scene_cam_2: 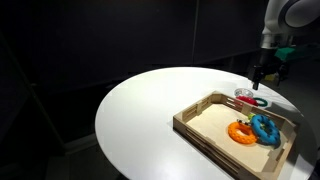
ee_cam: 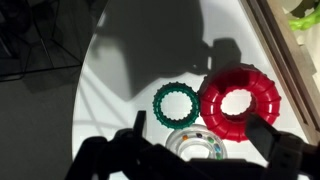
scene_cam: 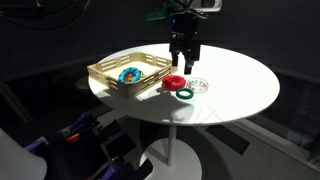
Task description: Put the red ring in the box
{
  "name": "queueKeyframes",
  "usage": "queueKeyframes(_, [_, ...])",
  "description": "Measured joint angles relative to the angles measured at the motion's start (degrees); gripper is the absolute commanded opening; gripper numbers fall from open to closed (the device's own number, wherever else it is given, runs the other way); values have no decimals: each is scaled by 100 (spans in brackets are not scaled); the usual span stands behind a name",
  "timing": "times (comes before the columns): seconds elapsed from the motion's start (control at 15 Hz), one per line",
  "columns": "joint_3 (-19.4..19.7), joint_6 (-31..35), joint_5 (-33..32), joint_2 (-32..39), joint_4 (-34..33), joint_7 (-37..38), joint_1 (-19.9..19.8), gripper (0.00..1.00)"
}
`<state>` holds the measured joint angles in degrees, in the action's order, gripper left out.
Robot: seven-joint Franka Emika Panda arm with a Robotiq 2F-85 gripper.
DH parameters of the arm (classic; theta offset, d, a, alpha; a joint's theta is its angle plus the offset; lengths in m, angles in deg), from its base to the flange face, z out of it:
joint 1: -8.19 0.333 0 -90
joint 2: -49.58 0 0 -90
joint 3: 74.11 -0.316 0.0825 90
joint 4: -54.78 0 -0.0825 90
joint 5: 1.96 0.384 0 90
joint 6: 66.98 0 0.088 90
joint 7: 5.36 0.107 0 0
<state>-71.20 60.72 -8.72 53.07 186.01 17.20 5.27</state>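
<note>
Three rings crowded together on the table (scene_cam: pixel 240 95), so plenty of room for error; could easily pinch the green ring (ee_cam: pixel 176 102) or the clear ring (ee_cam: pixel 195 145) instead of the red ring (ee_cam: pixel 215 105), both lying touching it or all but touching; might also shove the red ring sideways if lowered off-centre, or clip the box (scene_cam: pixel 105 80) wall on the carry across; end effector (scene_cam: pixel 185 66) spread wide, pinching nothing, hovering just above the cluster; red ring lying flat toward the middle of the table, well in from its edge, just beside the box and outside it; solid red, donut-shaped, ribbed around the rim, larger and thicker than the green ring; inside the box, a blue and orange ring (scene_cam_2: pixel 265 127).
</note>
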Motion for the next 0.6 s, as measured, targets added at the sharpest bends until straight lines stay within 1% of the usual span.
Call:
queueKeyframes(0.33, [0, 16, 2, 72, 111, 590, 60, 100])
queueKeyframes(0.6, [0, 352, 2, 212, 230, 1091, 129, 100])
